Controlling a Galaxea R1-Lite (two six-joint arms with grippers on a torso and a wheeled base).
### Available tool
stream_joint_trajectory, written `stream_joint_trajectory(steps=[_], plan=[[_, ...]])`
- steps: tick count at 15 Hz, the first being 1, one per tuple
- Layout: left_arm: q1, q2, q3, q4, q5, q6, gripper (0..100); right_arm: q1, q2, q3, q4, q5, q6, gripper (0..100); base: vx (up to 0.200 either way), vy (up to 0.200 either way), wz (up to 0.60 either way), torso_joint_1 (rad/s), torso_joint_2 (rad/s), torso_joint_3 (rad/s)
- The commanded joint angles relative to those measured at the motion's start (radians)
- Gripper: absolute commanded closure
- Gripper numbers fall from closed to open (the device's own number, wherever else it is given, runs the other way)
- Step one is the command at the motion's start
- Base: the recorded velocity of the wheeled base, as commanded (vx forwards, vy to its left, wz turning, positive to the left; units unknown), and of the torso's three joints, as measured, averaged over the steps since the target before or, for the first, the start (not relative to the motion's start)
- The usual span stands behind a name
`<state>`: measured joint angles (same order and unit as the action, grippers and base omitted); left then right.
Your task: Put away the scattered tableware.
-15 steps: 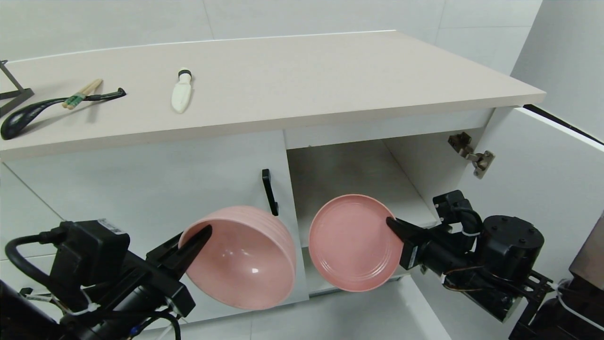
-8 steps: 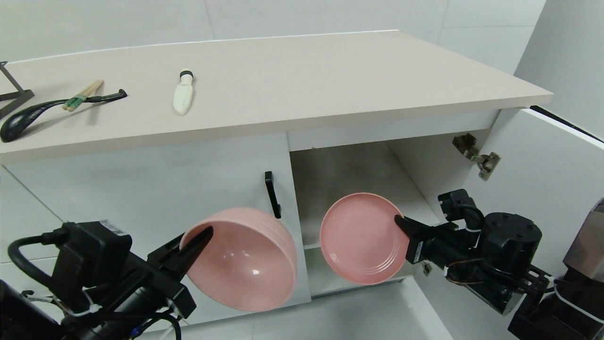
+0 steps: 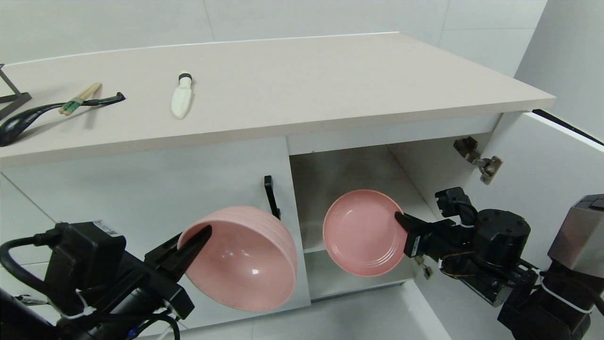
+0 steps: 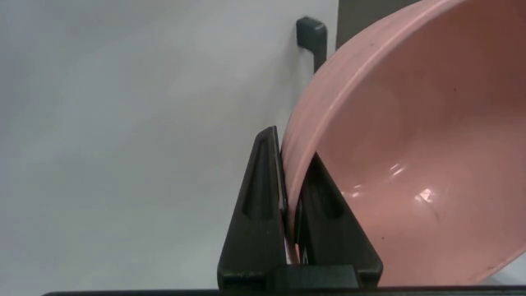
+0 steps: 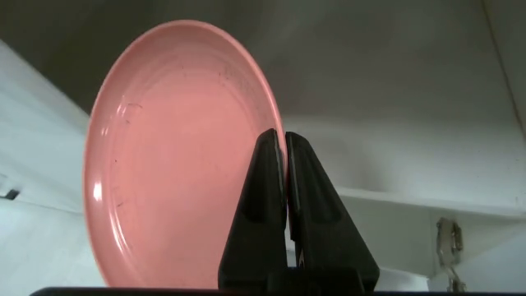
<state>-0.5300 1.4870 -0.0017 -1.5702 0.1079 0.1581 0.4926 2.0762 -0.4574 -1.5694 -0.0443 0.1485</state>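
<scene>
My left gripper [image 3: 200, 235] is shut on the rim of a pink ribbed bowl [image 3: 245, 259], held tilted in front of the shut left cabinet door [image 3: 151, 198]; the wrist view shows the bowl [image 4: 411, 148] pinched between the fingers [image 4: 263, 197]. My right gripper [image 3: 400, 220] is shut on the edge of a pink plate [image 3: 361, 231], held on edge at the mouth of the open right cabinet compartment [image 3: 349, 174]. In the right wrist view the plate [image 5: 173, 148] stands before the cabinet's inner shelf [image 5: 427, 197].
On the countertop [image 3: 306, 85] lie a cream knife in a sheath [image 3: 181, 97], chopsticks [image 3: 79, 98] and a black ladle [image 3: 28, 120]. The right cabinet door [image 3: 547, 160] stands open with its hinge [image 3: 481, 163] exposed. A black handle [image 3: 270, 196] sits on the left door.
The right gripper has carried the plate farther into the cabinet opening. The left arm and bowl have held still. The head view has shifted slightly.
</scene>
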Motion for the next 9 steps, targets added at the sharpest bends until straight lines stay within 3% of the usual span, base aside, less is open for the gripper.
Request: stream_joint_trajectory(steps=[1, 9], plan=[[0.001, -0.007, 0.0, -0.001, 0.001, 0.0, 100, -0.002, 0.024, -0.013, -0.001, 0.0, 0.0, 100, 0.0, 0.0, 0.0, 0.0, 0.0, 0.0], [-0.001, -0.004, 0.0, -0.001, 0.001, 0.0, 100, -0.026, 0.101, -0.067, -0.001, 0.0, 0.002, 100, 0.0, 0.0, 0.0, 0.0, 0.0, 0.0]])
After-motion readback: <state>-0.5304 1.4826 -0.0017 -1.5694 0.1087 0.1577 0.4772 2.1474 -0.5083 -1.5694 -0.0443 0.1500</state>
